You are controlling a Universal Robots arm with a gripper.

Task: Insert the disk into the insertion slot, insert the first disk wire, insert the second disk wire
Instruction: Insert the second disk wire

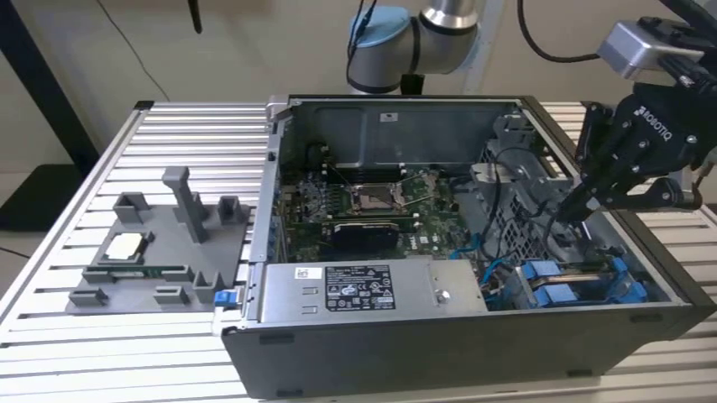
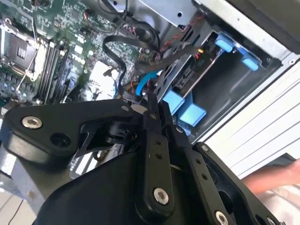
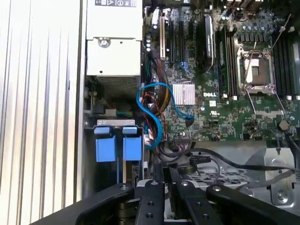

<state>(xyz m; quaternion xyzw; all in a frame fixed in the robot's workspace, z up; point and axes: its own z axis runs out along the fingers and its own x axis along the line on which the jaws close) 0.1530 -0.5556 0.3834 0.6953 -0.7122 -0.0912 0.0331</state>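
Nearest us in both wrist views is the black gripper (image 2: 152, 101) linkage, fingers (image 3: 165, 180) drawn together to a narrow tip. We can't tell for sure whether anything is pinched between them; a blue wire (image 2: 142, 83) and black cables bunch right at the tip in the second wrist view. In the exterior view the gripper (image 1: 573, 208) reaches down inside the open computer case (image 1: 448, 353), at the exterior view's right, above the drive cage. The disk (image 1: 577, 281) sits low in that cage, its blue frame tabs (image 3: 117, 143) showing side by side in the first wrist view, just beside the grey power supply (image 3: 114, 51). A blue wire (image 3: 157, 110) loops from near the tabs across to the motherboard (image 3: 234, 93). The case rests on a slatted table (image 1: 180, 126). At the exterior view's left, a grey fixture (image 1: 157, 252) lies on the table, right beside the case. A person's hand (image 2: 272, 176) shows at the edge in the second wrist view.
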